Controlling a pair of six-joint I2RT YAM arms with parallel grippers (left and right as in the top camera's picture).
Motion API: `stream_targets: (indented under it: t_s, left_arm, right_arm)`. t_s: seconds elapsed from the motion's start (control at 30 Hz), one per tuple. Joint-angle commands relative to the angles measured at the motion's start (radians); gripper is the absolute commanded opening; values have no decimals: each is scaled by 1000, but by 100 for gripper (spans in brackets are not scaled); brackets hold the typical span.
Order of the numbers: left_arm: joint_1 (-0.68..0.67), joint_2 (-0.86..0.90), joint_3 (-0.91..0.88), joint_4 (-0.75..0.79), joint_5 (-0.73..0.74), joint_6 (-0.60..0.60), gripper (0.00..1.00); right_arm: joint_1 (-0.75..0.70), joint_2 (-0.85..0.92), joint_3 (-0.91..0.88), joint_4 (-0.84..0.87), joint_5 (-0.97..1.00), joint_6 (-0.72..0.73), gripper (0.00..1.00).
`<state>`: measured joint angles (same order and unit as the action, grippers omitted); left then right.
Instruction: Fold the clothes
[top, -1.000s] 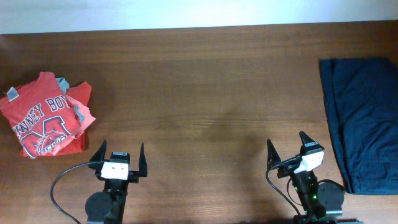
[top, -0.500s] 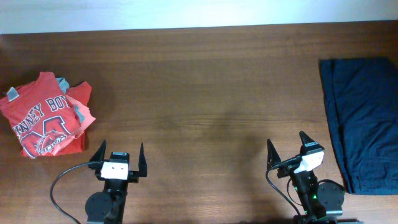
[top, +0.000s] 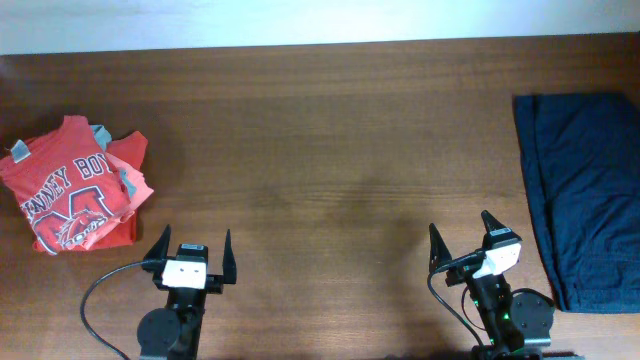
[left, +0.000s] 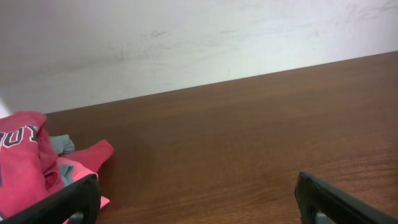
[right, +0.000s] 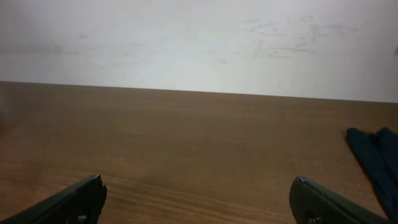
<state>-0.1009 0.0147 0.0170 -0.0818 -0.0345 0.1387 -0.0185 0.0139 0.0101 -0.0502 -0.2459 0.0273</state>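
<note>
I see the left gripper (top: 196, 236) and right gripper (top: 459, 222) low at the table's (top: 320, 150) near edge, both spread wide and empty. The red shirt (top: 72, 190) lies bunched far left, and a navy garment (top: 580, 190) lies flat far right.

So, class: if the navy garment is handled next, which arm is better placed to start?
Right, probably. The right gripper sits open near the navy garment, while the left gripper is across the table, near the orange-red T-shirt.
</note>
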Motion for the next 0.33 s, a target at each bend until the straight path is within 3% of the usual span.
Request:
stream_targets:
  t_s: [0.0,0.3]
  left_arm:
    - [-2,-10,-8,2,-7,13,99]
    - [-2,-10,-8,2,-7,13,99]
  right_arm:
    - [7,-10,-5,-5,-12,11,99]
    - [7,-10,-5,-6,-12,11,99]
